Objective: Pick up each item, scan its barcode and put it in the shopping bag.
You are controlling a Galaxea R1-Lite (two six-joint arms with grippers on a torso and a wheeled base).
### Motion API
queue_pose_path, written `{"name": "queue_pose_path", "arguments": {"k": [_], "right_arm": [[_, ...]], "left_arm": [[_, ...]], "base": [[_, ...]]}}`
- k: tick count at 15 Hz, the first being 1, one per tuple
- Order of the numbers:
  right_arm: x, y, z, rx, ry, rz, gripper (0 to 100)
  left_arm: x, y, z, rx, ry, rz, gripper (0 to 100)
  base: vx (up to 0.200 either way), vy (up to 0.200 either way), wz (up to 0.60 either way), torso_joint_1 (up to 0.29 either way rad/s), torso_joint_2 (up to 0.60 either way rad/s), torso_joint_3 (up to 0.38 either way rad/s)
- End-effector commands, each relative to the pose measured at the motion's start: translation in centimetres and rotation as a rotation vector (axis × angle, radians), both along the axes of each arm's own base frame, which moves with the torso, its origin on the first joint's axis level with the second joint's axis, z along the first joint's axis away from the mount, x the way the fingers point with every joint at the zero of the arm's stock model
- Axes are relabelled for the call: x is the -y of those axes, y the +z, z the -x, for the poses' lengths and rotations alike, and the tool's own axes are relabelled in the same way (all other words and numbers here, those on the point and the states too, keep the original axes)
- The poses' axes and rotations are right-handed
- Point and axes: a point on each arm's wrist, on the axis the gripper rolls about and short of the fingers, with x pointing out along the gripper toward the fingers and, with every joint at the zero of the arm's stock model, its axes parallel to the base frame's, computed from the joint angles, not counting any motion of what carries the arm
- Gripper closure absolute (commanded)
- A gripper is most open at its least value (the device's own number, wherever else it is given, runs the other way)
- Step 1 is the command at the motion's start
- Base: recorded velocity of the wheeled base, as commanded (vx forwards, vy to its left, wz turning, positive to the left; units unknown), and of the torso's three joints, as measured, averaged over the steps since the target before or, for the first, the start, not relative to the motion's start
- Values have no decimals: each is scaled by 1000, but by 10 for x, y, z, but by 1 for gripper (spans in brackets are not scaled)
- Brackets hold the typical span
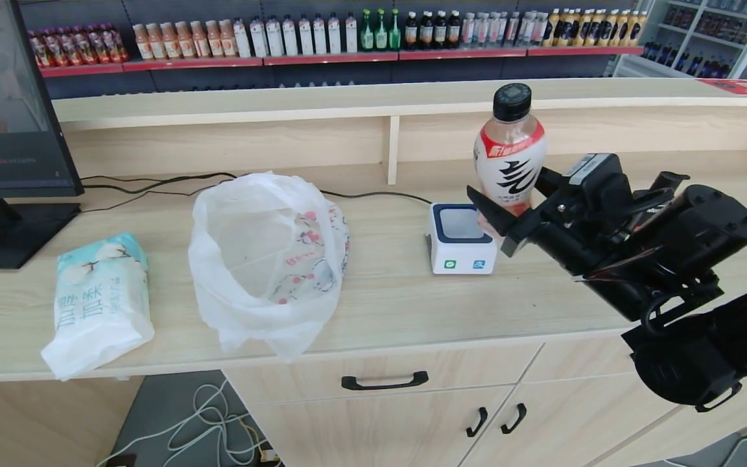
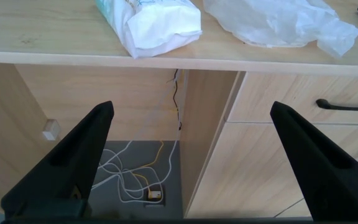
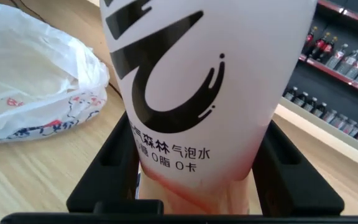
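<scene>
Bottle [image 1: 510,146] upright inside right gripper [image 1: 508,198]

bottle [image 3: 210,93] clamped between black fingers [image 3: 112,169], white shopping bag [image 3: 30,81] nearby

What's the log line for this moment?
right gripper: shut on bottle, upright by scanner | left gripper: open, below counter edge | bag: open on counter | tissue pack: left of bag

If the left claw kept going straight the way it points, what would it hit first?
Most likely the cabinet below the counter, near the edge of its open gap where cables lie. The open left gripper aims there, though depth is unclear.
</scene>
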Motion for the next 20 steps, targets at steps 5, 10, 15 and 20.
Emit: {"name": "queue_pose_path", "arguments": {"k": [5, 10, 15, 20], "right_arm": [[8, -13, -29, 78, -66, 118, 100], [12, -17, -41, 118, -71, 169, 100], [12, -20, -44, 165, -65, 231, 100], [12, -21, -50, 207, -58, 267, 100]], "left_arm": [[0, 0, 0, 0, 0, 1, 0], [0, 0, 0, 0, 0, 1, 0], [0, 0, 0, 0, 0, 1, 0], [0, 0, 0, 2, 0, 1, 0]], "base": [[0, 0, 0, 0, 0, 0], [0, 0, 0, 0, 0, 0], [0, 0, 0, 0, 0, 0], [0, 0, 0, 0, 0, 0]]}}
